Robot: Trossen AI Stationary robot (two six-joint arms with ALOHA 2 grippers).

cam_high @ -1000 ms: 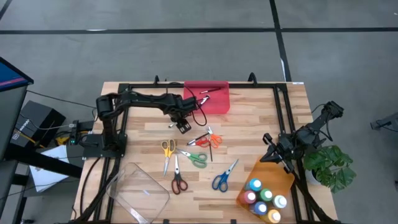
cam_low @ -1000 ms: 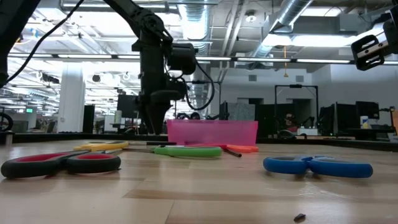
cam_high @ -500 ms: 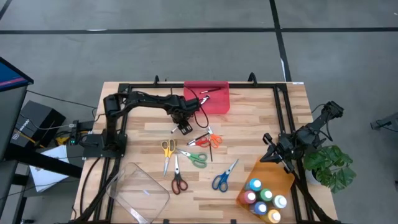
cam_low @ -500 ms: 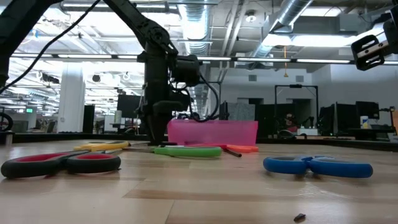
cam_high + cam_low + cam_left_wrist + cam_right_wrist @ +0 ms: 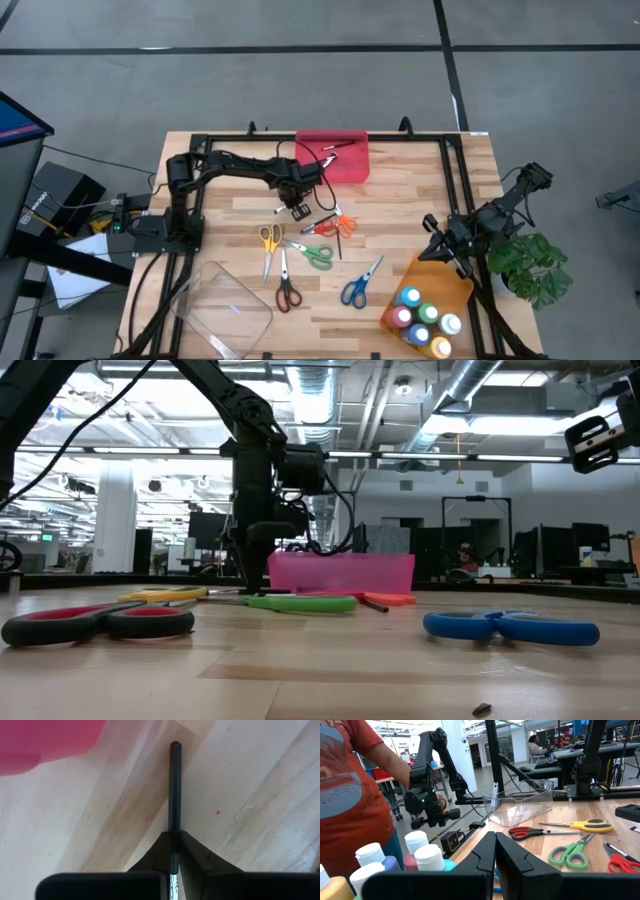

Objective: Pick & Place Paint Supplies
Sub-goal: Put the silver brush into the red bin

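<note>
thin dark stick (image 5: 174,790) pinched in left tool (image 5: 174,851)

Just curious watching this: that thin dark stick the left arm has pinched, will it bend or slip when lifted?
Probably stiff: the brush-like stick runs dead straight past the left gripper. It looks slim and light, so lifting should be easy. The round, smooth shaft held near one end might swivel, or roll if dropped on the table.

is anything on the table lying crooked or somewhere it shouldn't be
The clear tray sits tilted at the near-left corner, overhanging the table edge. Six scissors lie scattered at odd angles mid-table. Left gripper is shut on a brush.
</note>
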